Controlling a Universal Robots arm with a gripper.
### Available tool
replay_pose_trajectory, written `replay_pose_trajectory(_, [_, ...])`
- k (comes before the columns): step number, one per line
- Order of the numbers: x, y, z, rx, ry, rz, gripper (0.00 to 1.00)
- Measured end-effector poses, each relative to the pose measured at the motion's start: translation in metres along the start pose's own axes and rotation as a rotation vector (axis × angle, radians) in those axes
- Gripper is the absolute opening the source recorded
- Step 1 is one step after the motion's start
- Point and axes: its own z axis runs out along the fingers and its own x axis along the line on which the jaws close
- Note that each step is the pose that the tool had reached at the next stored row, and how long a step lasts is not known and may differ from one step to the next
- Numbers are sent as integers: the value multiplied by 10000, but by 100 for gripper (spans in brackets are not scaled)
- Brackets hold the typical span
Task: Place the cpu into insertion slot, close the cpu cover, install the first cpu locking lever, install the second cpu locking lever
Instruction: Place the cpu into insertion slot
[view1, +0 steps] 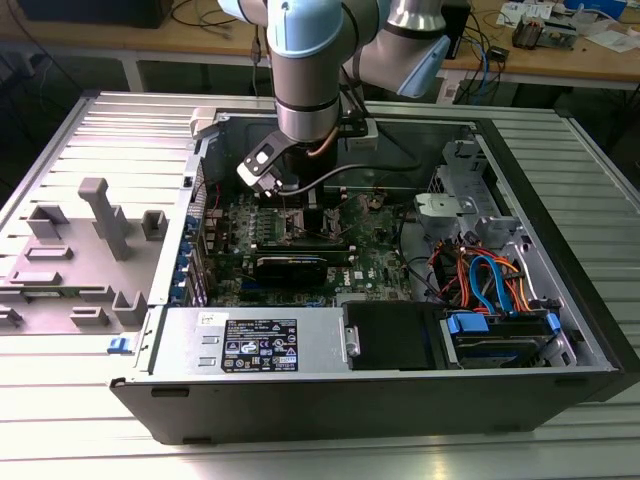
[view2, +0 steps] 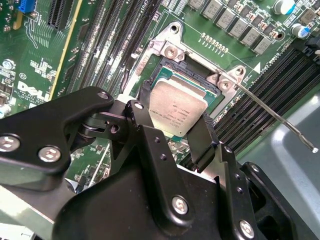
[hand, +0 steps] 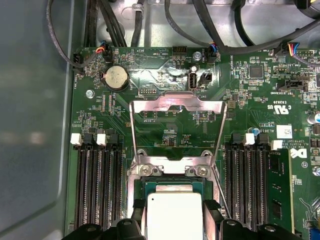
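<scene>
Upper middle of the exterior view: the gripper (view1: 298, 196) reaches into the computer case (view1: 560, 300). Its fingers (view2: 202, 135) are clamped on the cpu (view2: 179, 109), which is at the insertion slot (view2: 171, 75), possibly already seated. The cpu cover (hand: 175, 103) is flipped open.

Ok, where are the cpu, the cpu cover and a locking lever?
cpu (view2: 177, 112): second wrist view, metal top.
cpu cover (hand: 145, 106): first wrist view, frame's cross bar.
locking lever (view2: 275, 116): second wrist view, mid rod.

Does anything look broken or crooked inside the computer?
Nothing looks broken. The cpu cover stands flipped open, and the gripper pinches the cpu at the insertion slot, lined up square with it.
</scene>
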Motion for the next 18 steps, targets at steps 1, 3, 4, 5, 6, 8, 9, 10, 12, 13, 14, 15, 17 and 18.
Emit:
replay_pose_trajectory(1, [0,0,3,1,-1,0,54])
replay_pose_trajectory(3, [0,-1,6,0,0,0,54])
replay_pose_trajectory(4, [0,-1,7,1,-3,30,54])
replay_pose_trajectory(5, [0,-1,7,0,-3,31,54])
replay_pose_trajectory(6, [-1,-1,8,0,-2,32,54])
replay_pose_trajectory(8, [-2,-2,12,-1,-2,33,54])
replay_pose_trajectory(9, [-2,-2,14,0,-2,32,54])
replay_pose_trajectory(10, [-1,-1,18,-1,0,31,54])
replay_pose_trajectory(12, [-2,-3,33,0,-1,31,54])
replay_pose_trajectory(13, [-1,-3,39,0,0,31,54])
replay_pose_trajectory(14, [-2,-4,43,2,1,31,54])
replay_pose_trajectory(15, [-2,-4,44,2,1,32,54])
replay_pose_trajectory(17, [-2,-4,48,0,6,32,54])
replay_pose_trajectory(18, [-2,-4,48,0,6,32,54])
